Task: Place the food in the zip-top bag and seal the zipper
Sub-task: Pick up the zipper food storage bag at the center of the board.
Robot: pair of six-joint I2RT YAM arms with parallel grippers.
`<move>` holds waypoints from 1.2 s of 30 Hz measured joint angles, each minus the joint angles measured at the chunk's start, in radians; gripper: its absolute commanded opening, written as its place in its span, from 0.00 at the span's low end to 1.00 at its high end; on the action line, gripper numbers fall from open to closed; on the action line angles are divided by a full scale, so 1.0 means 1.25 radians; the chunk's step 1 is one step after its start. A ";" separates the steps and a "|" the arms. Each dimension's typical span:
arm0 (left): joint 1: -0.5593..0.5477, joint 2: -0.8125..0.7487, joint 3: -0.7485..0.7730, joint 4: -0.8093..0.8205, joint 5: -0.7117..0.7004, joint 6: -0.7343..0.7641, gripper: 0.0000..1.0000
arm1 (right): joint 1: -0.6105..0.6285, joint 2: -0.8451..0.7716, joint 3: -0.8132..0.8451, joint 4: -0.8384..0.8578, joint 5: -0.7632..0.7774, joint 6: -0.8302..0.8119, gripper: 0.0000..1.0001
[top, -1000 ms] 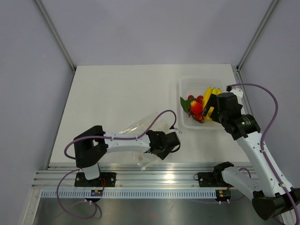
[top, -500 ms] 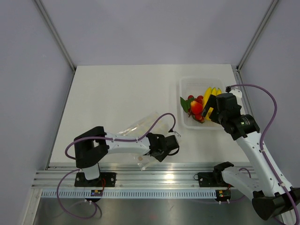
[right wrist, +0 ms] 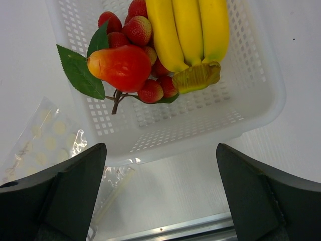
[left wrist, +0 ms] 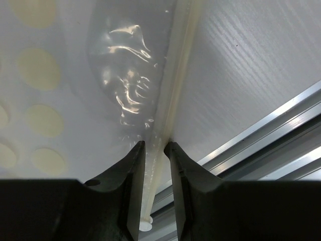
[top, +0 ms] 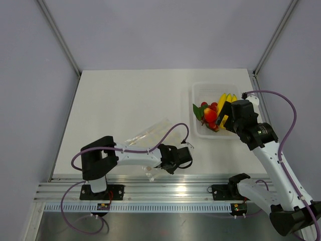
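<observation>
since a second ago my left gripper (left wrist: 154,146) has narrowed onto the zipper (left wrist: 173,95) of the zip-top bag (top: 150,138), pinching it at the table's near edge. my right gripper (right wrist: 160,201) hangs wide open above the basket (right wrist: 251,108) holding the bananas (right wrist: 188,30) and strawberries (right wrist: 138,30).

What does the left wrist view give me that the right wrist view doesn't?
Only the left wrist: the left gripper, its jaws nearly closed around the zipper at the bag's edge. Only the right wrist: the bananas and strawberries lying in the white basket, with the right gripper wide open above them. Both: the dotted zip-top bag on the table and the aluminium rail at its near edge.
</observation>
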 measured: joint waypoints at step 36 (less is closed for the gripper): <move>0.249 -0.281 -0.139 0.155 0.217 -0.034 0.00 | 0.000 -0.014 -0.018 0.020 -0.135 0.008 0.99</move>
